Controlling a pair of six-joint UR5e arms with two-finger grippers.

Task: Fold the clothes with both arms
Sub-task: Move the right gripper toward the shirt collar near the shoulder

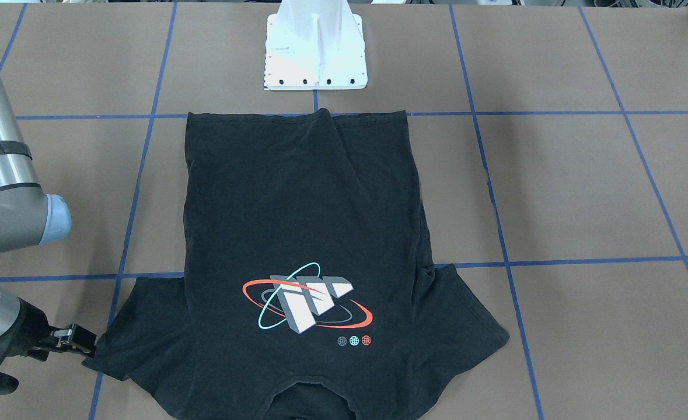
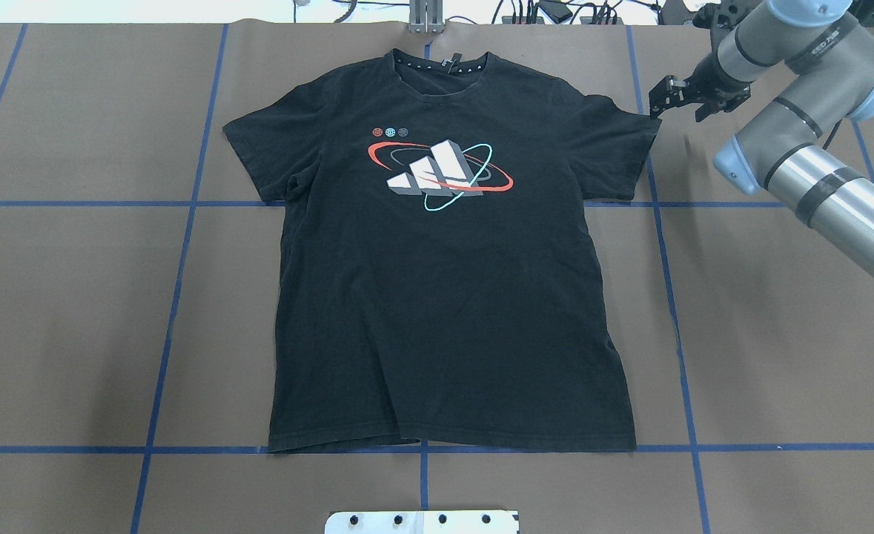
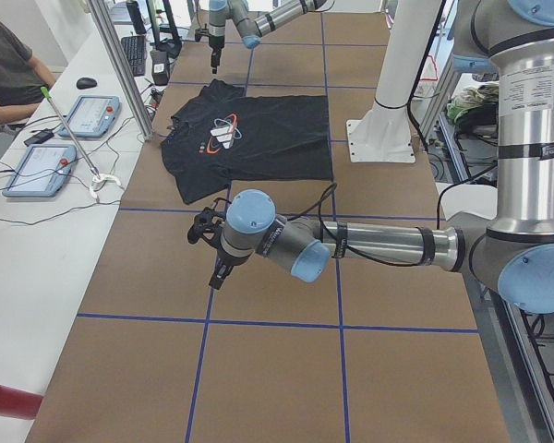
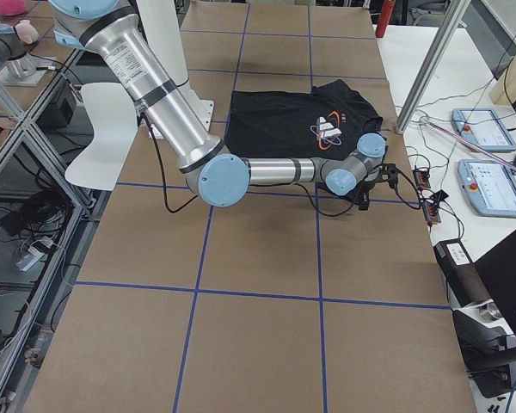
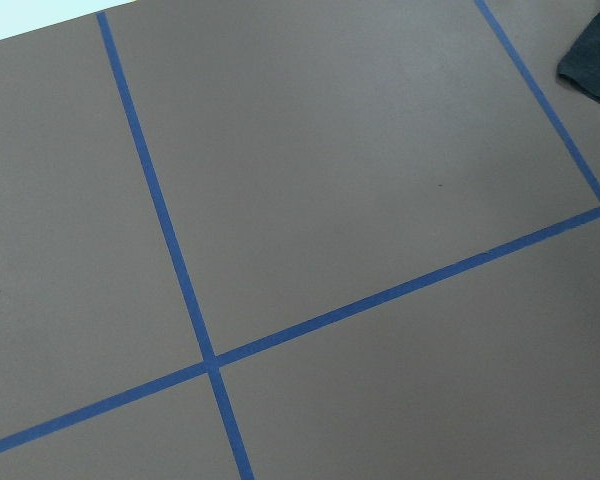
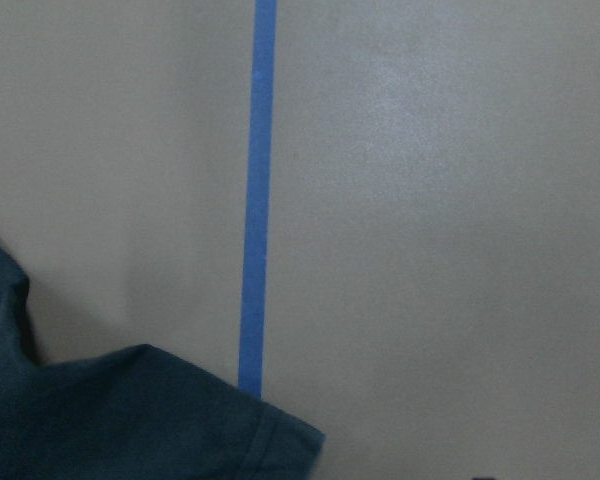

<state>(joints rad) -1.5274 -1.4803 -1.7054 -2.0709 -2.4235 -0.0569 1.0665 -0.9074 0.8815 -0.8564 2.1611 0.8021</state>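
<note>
The black short-sleeved cotton T-shirt with the orbit logo [image 1: 297, 221] was cut off at its collar by the front-facing view's lower edge, only a blurred sleeve corner was caught by the right wrist camera, and the left arm's black two-finger gripper [image 3: 218, 275] was shown with its jaws open.

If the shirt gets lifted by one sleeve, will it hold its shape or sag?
Probably floppy: the T-shirt lies flat with soft creases, so it should sag from any pinch point. Likely light: the thin fabric hugs the table. Pushed, it may bunch rather than slide on that matte brown surface.
</note>
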